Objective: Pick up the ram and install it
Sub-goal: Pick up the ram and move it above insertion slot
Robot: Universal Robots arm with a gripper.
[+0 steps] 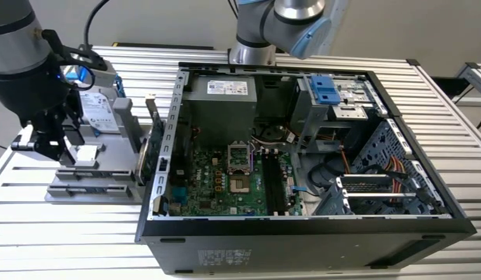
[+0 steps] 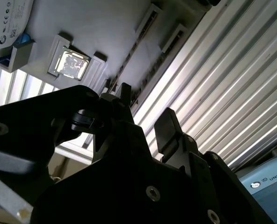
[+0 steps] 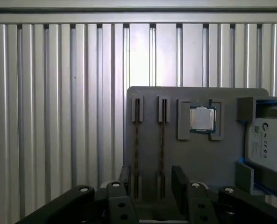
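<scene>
Two ram sticks stand on edge in the slots of a grey holder (image 3: 147, 95), one ram (image 3: 137, 140) beside the other (image 3: 163, 140). In the second wrist view the nearer ram (image 2: 129, 63) runs as a thin dark strip in its slot. My gripper (image 3: 152, 183) hangs open above the holder's near end, with nothing between its fingers (image 3: 179, 179). In the exterior view the gripper (image 1: 58, 154) is over the holder (image 1: 84, 192) at the exterior view's left, beside the open computer case (image 1: 303, 233). The fingers (image 2: 166, 126) are apart.
On the holder also sit a processor chip (image 3: 202, 119) and a silver hard drive (image 3: 269, 144) with a blue bracket. A green card (image 1: 158, 153) stands between holder and case. The motherboard (image 1: 217, 186) has black memory slots (image 1: 275, 184). A slatted metal table (image 1: 77, 245) carries everything.
</scene>
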